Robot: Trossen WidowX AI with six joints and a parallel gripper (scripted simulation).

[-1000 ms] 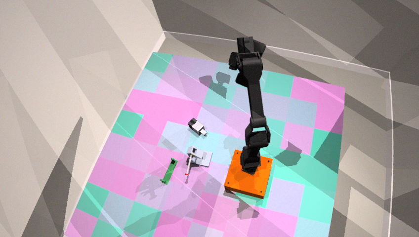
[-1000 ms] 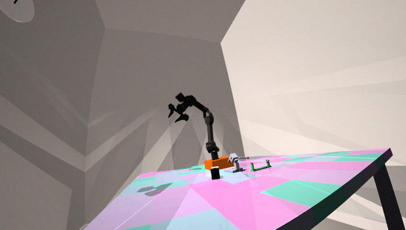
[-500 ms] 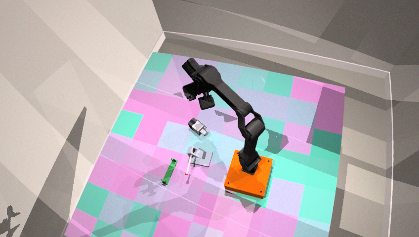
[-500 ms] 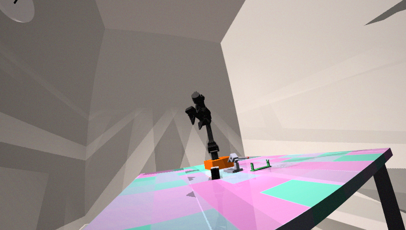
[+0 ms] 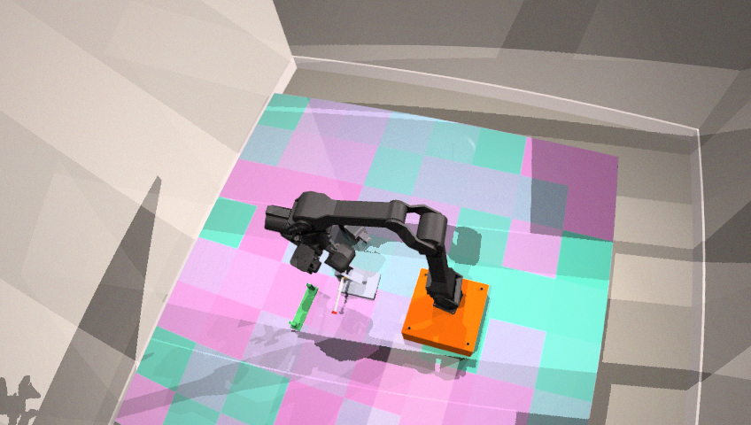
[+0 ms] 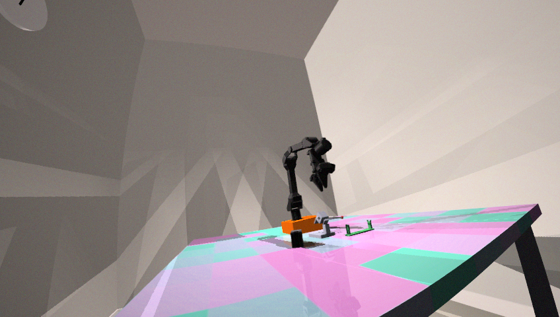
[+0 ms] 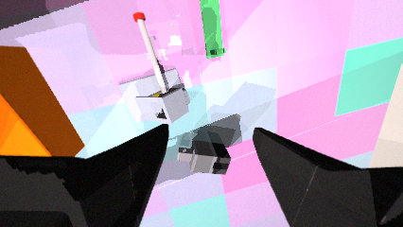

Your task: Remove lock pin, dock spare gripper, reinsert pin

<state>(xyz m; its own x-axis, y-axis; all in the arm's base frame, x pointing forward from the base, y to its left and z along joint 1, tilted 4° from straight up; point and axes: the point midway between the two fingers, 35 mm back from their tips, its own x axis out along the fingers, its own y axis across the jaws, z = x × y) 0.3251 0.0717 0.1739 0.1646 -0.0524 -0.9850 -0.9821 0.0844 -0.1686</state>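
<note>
My gripper (image 6: 323, 188) (image 7: 211, 131) is open and empty, pointing down high above the table. The white lock pin (image 5: 338, 296) (image 7: 150, 52) with a red end sits in the tilted grey socket (image 6: 321, 216) (image 7: 175, 107) of the mount. Its red end sticks out on the side away from the spare gripper. The mount's flat base (image 5: 371, 287) rests on the table. The spare gripper (image 5: 361, 235) (image 6: 296, 238) (image 7: 203, 159), a black and light grey block with a small spigot, stands apart from the mount. In the top view the arm partly covers the spare gripper and the socket.
A green holder (image 5: 304, 306) (image 6: 359, 232) (image 7: 212, 28) with two raised ends stands beside the pin's red end. The arm's orange base block (image 5: 419, 315) (image 6: 292, 226) (image 7: 40, 95) is on the mount's other side.
</note>
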